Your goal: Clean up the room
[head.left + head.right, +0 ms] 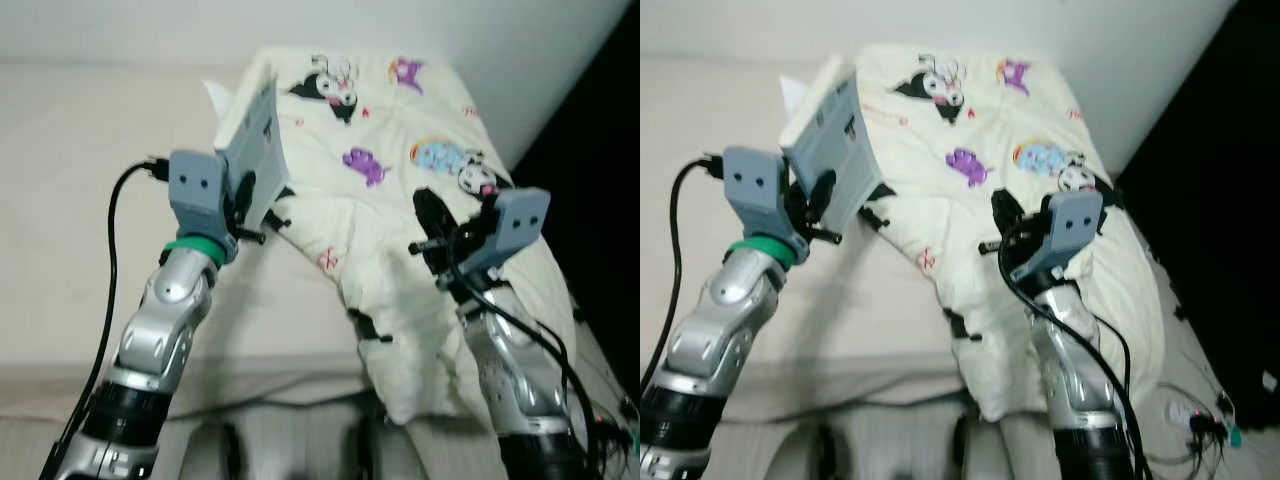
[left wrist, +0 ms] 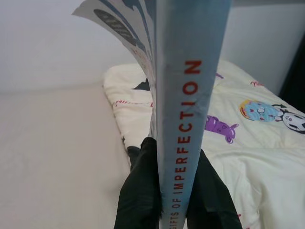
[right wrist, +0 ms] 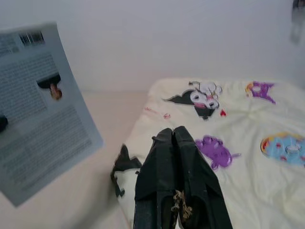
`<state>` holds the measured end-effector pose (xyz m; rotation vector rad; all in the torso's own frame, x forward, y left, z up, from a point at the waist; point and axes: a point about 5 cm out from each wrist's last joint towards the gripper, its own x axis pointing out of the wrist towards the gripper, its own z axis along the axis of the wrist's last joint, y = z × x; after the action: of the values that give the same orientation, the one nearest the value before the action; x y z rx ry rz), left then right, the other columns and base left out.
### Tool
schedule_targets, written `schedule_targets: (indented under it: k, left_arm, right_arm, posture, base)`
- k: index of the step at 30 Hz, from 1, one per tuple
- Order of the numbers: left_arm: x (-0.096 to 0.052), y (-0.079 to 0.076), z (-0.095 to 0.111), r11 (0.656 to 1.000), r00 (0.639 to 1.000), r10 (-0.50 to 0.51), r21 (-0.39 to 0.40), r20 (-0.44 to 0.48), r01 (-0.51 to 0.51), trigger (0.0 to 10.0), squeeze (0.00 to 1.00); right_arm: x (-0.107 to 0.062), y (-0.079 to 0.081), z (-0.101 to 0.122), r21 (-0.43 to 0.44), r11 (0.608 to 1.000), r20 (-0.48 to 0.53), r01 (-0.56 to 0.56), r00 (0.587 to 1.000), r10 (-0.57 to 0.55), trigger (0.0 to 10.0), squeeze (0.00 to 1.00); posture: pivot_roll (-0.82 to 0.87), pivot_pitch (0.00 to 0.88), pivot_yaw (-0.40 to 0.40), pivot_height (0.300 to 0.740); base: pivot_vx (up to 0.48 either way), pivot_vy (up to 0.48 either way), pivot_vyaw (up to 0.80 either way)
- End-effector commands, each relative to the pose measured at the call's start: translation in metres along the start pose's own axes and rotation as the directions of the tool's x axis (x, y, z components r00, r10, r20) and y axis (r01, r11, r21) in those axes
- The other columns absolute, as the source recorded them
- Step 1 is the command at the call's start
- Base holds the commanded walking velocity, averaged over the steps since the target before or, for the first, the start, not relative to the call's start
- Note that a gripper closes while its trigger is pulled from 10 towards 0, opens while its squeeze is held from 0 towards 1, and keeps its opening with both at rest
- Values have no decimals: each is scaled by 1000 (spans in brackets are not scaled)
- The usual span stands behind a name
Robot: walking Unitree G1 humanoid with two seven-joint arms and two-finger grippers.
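A Unitree G1 humanoid stands at the foot of a bed (image 1: 70, 180), its left hand (image 1: 245, 205) raised above the beige sheet and pinching a grey-blue paperback book (image 1: 255, 140) by the lower end. In the left wrist view the two black fingers (image 2: 138, 195) press on either side of the book's spine (image 2: 188, 119), where red lettering reads "GIFTS OF IMPERFECTION"; the front cover curls away from the pages near the top. The book is held tilted in the air, clear of the mattress, just beside the near-left edge of a cream comforter (image 1: 400, 200) printed with cartoon characters in black, purple and blue. The back cover, with a barcode and blocks of text, faces the right wrist camera.

The right hand (image 1: 432, 235) hovers over the middle of the comforter, its fingers (image 3: 174, 162) pressed together and holding nothing. The comforter lies bunched along the side of the bed nearest a dark area, one corner draped over the bed's foot. A white wall (image 1: 150, 30) rises behind the comforter. Cables (image 1: 1200, 415) lie on the floor beyond the comforter's hanging corner.
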<state>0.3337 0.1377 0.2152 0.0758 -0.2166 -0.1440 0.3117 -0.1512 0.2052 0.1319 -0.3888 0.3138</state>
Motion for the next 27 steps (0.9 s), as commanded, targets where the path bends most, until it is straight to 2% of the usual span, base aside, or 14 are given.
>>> schedule_targets:
  k: [1, 6, 7, 11, 16, 27]
  left_arm:
    - [-2, -5, -5, 1000, 1000, -12, -5, -15, 12, 10000, 0]
    - [-3, -11, -8, 999, 999, -24, -23, -30, 23, 10000, 0]
    - [-4, -18, -11, 998, 998, -41, -42, -39, 39, 10000, 0]
    - [-5, -26, -16, 997, 996, -61, -56, -68, 58, 10000, 0]
    - [-5, -26, -23, 996, 991, -61, -69, -117, 54, 10000, 0]
    - [-13, -23, -39, 997, 986, -81, -2, -146, 82, 10000, 0]
  right_arm:
    - [-6, -6, -8, -11, 1000, -27, 22, 999, -22, 10000, 0]
    - [-8, -10, -11, -17, 999, -36, 27, 999, -28, 10000, 0]
    - [-9, -11, -13, -23, 999, -42, 32, 999, -33, 10000, 0]
    - [-11, -13, -18, -25, 999, -52, 44, 998, -45, 10000, 0]
    - [-13, -13, -21, -23, 998, -57, 50, 997, -51, 10000, 0]
    - [-26, -3, -45, -18, 996, -117, 88, 989, -89, 10000, 0]
  posture:
    - [-17, 49, -4, 678]
    - [-18, 48, -7, 692]
    - [-22, 45, -7, 701]
    - [-24, 43, -5, 720]
    - [-26, 42, -3, 738]
    - [-35, 41, 11, 740]
  base:
    - [0, 0, 0]
    - [0, 0, 0]
    - [0, 0, 0]
    - [0, 0, 0]
    - [0, 0, 0]
    - [0, 0, 0]
